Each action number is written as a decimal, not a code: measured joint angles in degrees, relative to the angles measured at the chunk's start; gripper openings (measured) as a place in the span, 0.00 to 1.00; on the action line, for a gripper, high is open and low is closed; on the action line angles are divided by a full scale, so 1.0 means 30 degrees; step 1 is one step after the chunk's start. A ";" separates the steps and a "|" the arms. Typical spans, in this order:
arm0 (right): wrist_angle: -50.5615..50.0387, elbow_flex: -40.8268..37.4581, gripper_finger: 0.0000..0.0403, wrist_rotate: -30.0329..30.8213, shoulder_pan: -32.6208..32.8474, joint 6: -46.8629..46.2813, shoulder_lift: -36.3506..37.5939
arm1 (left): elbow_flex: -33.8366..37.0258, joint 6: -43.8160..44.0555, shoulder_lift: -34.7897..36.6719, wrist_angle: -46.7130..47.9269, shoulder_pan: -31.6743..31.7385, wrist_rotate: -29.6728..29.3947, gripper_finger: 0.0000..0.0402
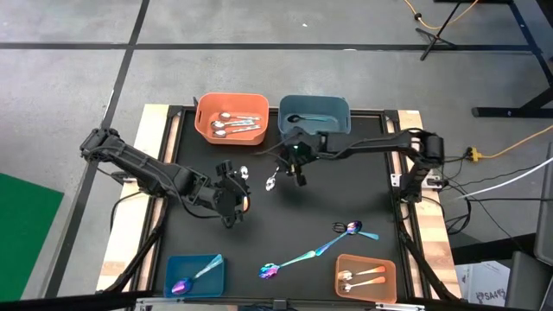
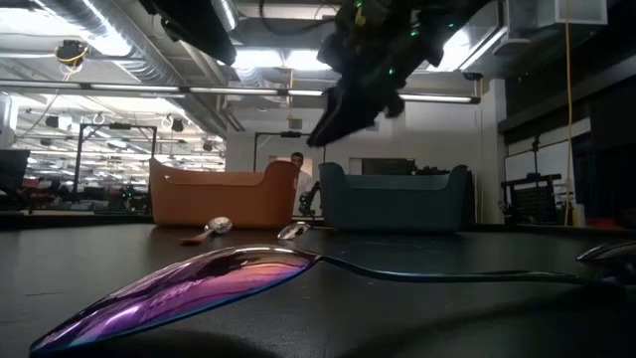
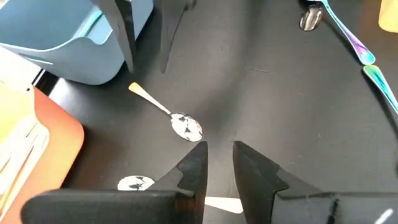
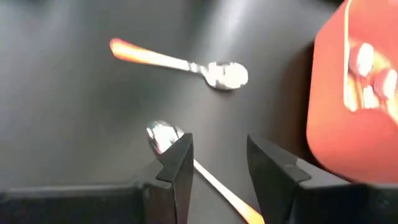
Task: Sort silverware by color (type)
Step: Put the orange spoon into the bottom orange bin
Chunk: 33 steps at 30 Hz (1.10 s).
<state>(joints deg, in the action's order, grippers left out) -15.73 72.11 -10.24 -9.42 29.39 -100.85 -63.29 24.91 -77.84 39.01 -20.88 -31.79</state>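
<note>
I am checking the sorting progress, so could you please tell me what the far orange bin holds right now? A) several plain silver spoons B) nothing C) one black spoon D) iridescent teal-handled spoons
A: the high view shows several plain silver spoons lying inside the far orange bin, while a single teal-handled spoon lies in the dark blue bin next to it.

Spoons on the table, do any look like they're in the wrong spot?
Five spoons lie loose on the mat, outside the bins: two orange-handled ones between the grippers and two purple-blue ones and a teal-handled one near the front. They simply aren't sorted yet. Nothing looks bent or spilled.
</note>
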 joint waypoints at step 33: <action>-0.0749 0.1480 0.34 0.0678 -0.0780 0.3397 -0.5586 | 0.0000 0.0138 -0.0015 -0.0055 -0.0007 -0.0015 0.17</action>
<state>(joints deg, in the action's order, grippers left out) -17.98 76.55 -8.21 -11.76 39.58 -117.60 -63.29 25.32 -77.89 38.85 -20.91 -31.83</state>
